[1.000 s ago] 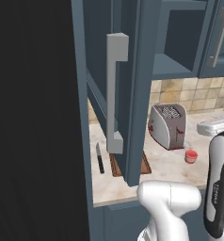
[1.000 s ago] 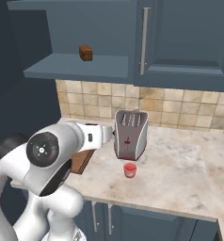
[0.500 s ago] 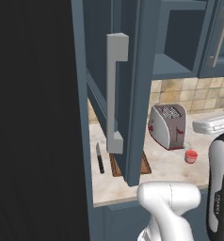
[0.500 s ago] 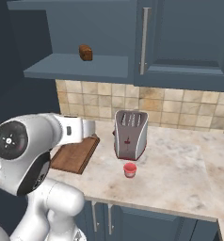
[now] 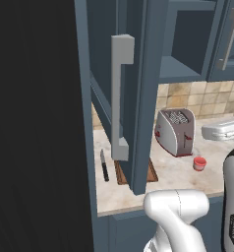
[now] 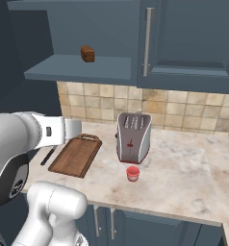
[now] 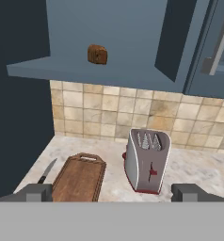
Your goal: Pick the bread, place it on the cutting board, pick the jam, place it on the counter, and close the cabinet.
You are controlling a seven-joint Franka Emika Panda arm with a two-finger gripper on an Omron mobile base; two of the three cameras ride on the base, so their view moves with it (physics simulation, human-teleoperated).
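Observation:
The bread [image 6: 87, 53] [image 7: 98, 54], a small brown chunk, lies on the lower shelf of the open cabinet [image 6: 78, 68]. The cabinet's door [image 5: 141, 98] stands swung out, its grey bar handle [image 5: 120, 98] facing me. The dark wooden cutting board [image 6: 77, 155] [image 7: 79, 178] lies bare on the counter [image 6: 184, 168], left of the toaster. The red jam [image 6: 132, 173] [image 5: 199, 163] stands on the counter in front of the toaster. My gripper [image 7: 112, 194] [image 6: 74, 129] hovers open in front of the counter, short of the board, with nothing between its fingertips [image 7: 38, 192].
A silver toaster [image 6: 132, 137] [image 7: 148, 160] stands mid-counter against the tiled wall. A black-handled knife [image 5: 104, 165] [image 7: 47, 171] lies left of the board. A closed upper cabinet with a bar handle [image 6: 146, 41] hangs to the right. Open counter stretches right of the toaster.
The arm's big joint has swung left in the right base view, uncovering the cutting board. The gripper stays open. Bread, jam and door have not moved.

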